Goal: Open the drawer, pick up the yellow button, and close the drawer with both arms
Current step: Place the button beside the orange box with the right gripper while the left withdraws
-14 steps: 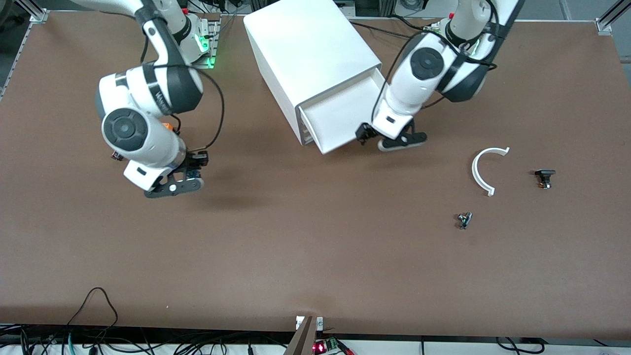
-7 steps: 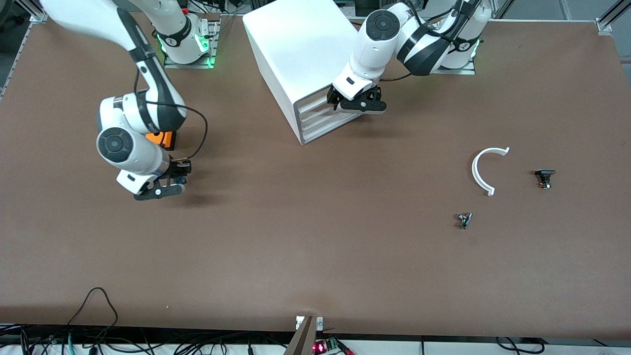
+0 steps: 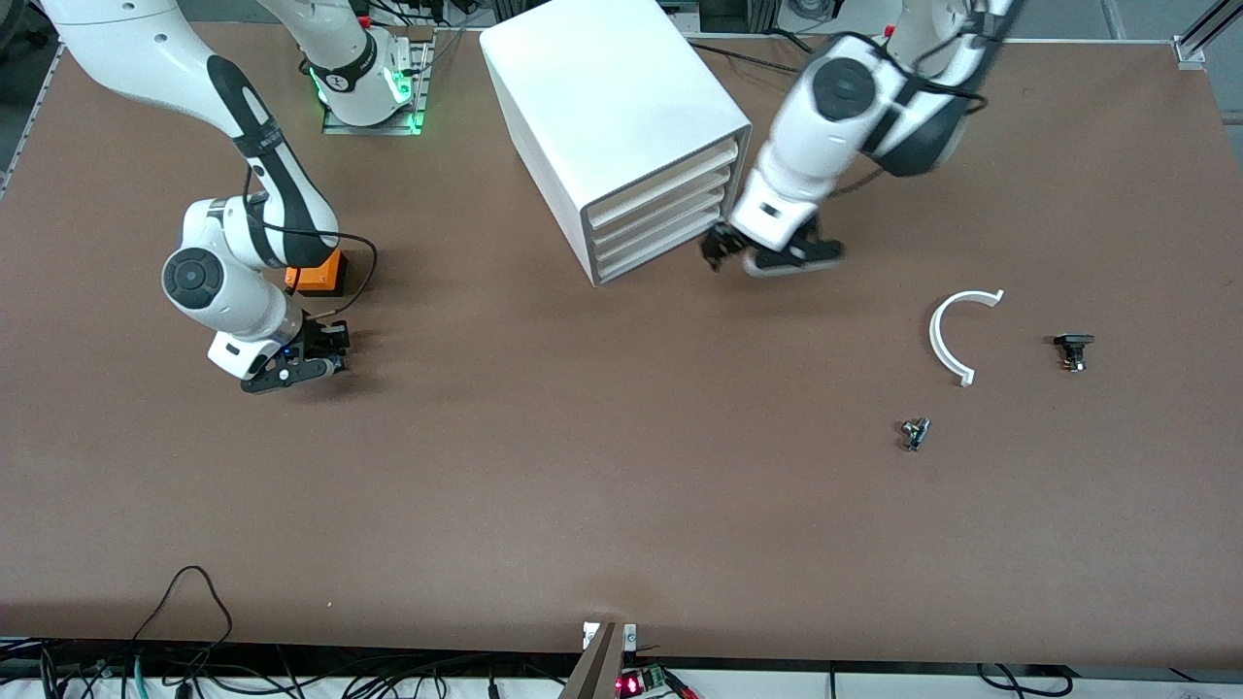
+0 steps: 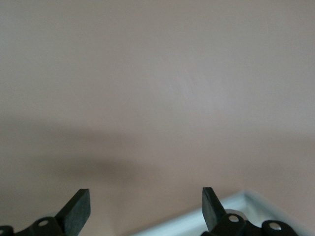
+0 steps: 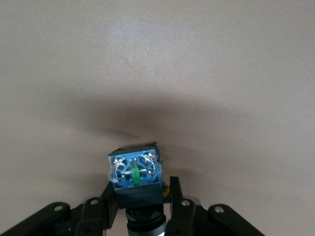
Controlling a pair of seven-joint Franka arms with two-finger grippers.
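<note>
All four drawers flush in the cabinet (image 3: 612,126), which sits at the table's (image 3: 583,485) base-side edge, about mid-length. Task drawer (image 3: 653,199) shut. Left gripper (image 3: 767,254) just off the cabinet's front corner over bare tabletop, fingers spread wide, nothing between them. Right gripper (image 3: 316,354) low over the table toward the right arm's end, near the orange cube (image 3: 316,275), clamped on the button (image 5: 135,172), blue underside facing the wrist camera. White arc piece (image 3: 952,335) and two small dark parts toward the left arm's end.
</note>
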